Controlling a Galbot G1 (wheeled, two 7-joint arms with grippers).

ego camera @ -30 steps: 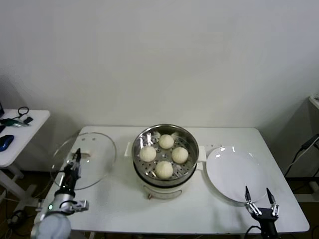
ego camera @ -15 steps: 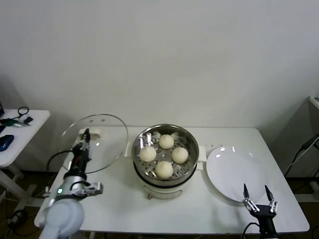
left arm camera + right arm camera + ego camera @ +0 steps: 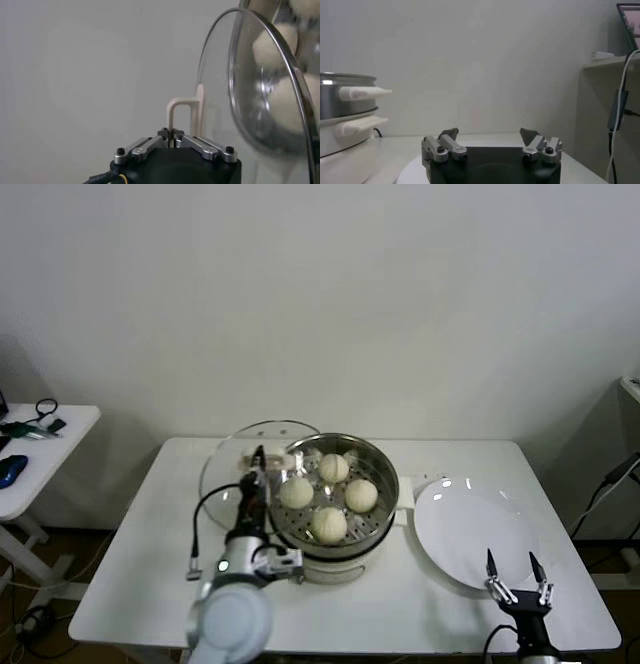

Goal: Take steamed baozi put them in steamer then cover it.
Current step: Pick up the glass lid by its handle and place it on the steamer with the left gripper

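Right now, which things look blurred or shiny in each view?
Left wrist view: the baozi look soft behind the cover, whose rim glints. Head view: the steamer wall shines and the white plate shows small highlights. Right wrist view: the steamer wall glints.

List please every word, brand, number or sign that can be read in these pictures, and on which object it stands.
None: no readable text shows in any view.
The steamer, its pot base, the cover and the white plate carry no visible lettering.
The screen at the edge of the right wrist view is too blurred to read.

White plate (image 3: 470,529), perhaps bare
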